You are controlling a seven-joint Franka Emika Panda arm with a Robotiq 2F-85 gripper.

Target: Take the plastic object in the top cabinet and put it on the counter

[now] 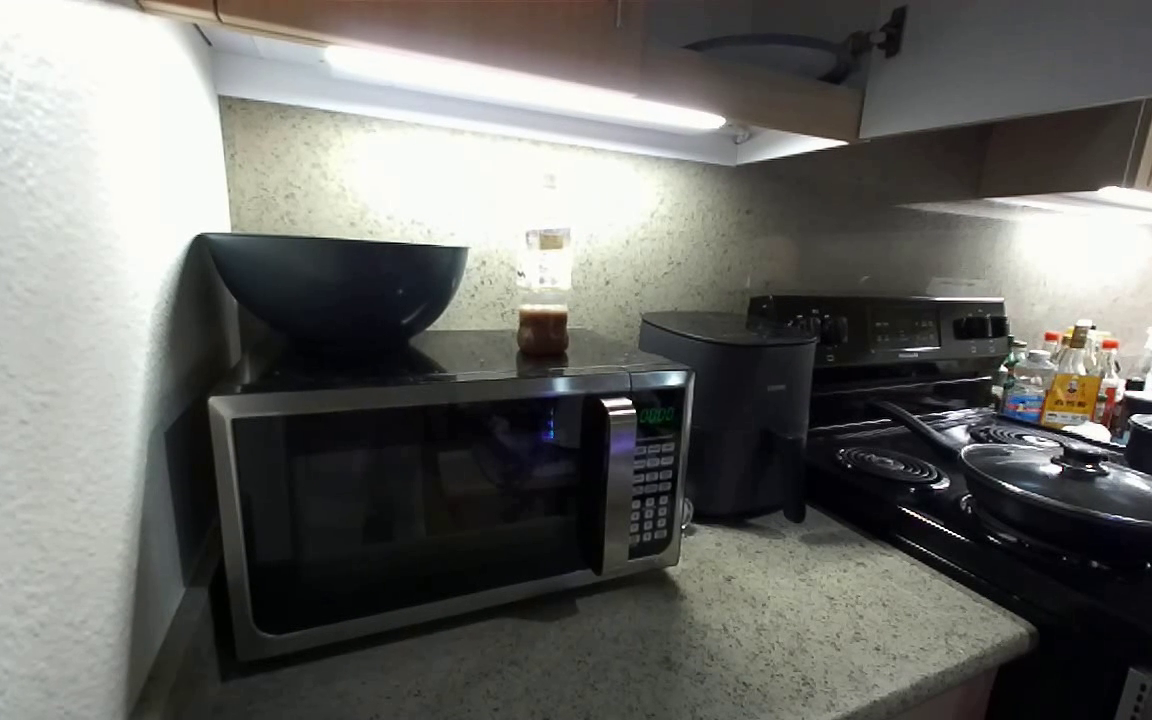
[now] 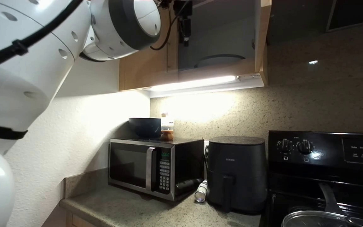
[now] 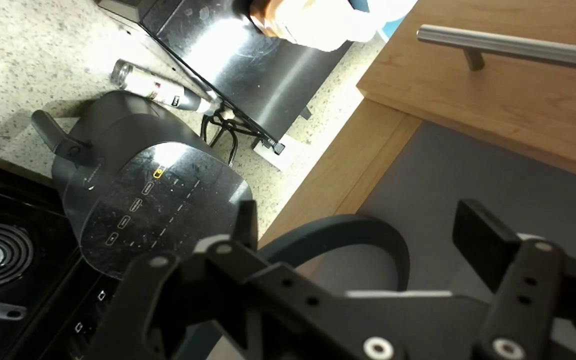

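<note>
The plastic object [image 2: 222,57] shows only its dark curved rim and part of a grey face, low inside the open top cabinet [image 2: 143,72]. An exterior view gives its rim [image 1: 766,42] just above the cabinet's bottom edge. My gripper [image 3: 365,232] stands open in the wrist view, its fingers wide apart. Between them in the picture the rim [image 3: 338,232] arcs over the cabinet's wooden edge, and the rest of the object is hidden behind the gripper's body. Contact cannot be judged. Below lies the speckled counter [image 1: 756,620], also visible in the wrist view.
A microwave [image 2: 140,167] carries a dark bowl [image 1: 336,285] and a jar with brown contents [image 1: 543,325]. Beside it stand a black air fryer [image 2: 236,173] and a stove with a lidded pan [image 1: 1086,500]. The cabinet door [image 2: 262,34] hangs open; a metal handle [image 3: 518,47] juts out.
</note>
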